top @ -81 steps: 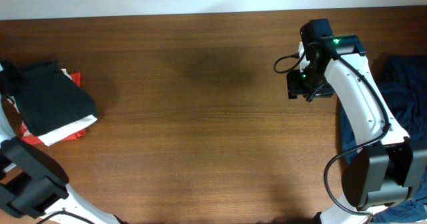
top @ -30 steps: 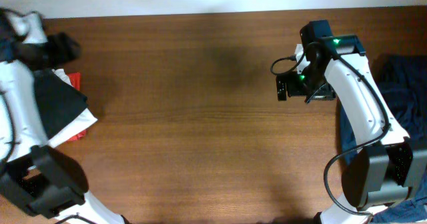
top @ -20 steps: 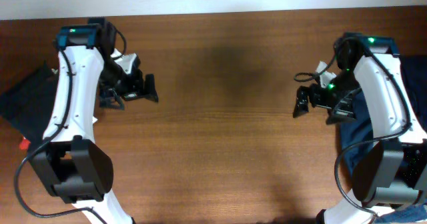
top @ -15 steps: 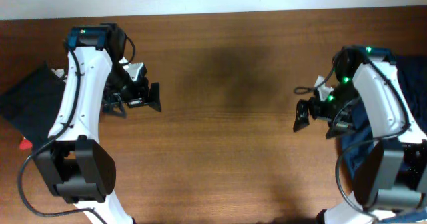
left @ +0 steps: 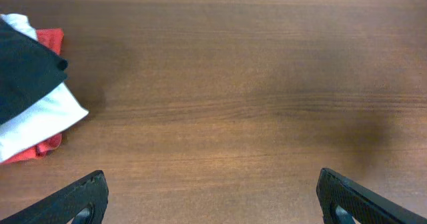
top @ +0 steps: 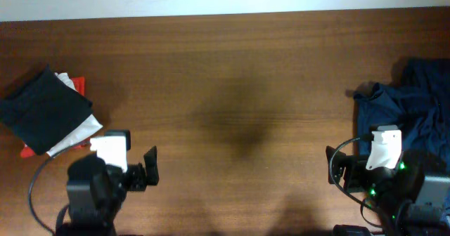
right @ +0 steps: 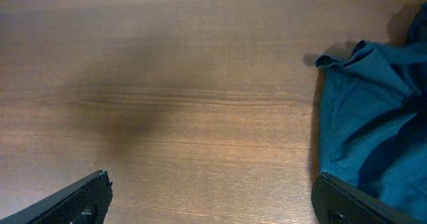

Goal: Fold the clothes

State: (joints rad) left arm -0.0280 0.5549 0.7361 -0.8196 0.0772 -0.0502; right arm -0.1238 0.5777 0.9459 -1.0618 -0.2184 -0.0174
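Observation:
A stack of folded clothes lies at the table's left edge, a black garment on top of white and red ones; the left wrist view shows the stack at its left side. A crumpled dark blue garment lies at the right edge, and the blue garment fills the right side of the right wrist view. My left gripper hangs open and empty near the front left edge. Near the front right, my right gripper is also open and empty, its right finger just beside the blue cloth.
The brown wooden table spreads between the two piles. A pale wall strip runs along the far edge. Both arm bases sit at the near edge.
Both arms have drawn back from the table's middle to the near edge. The left gripper has opened wider and holds nothing; the black garment rests on the stack.

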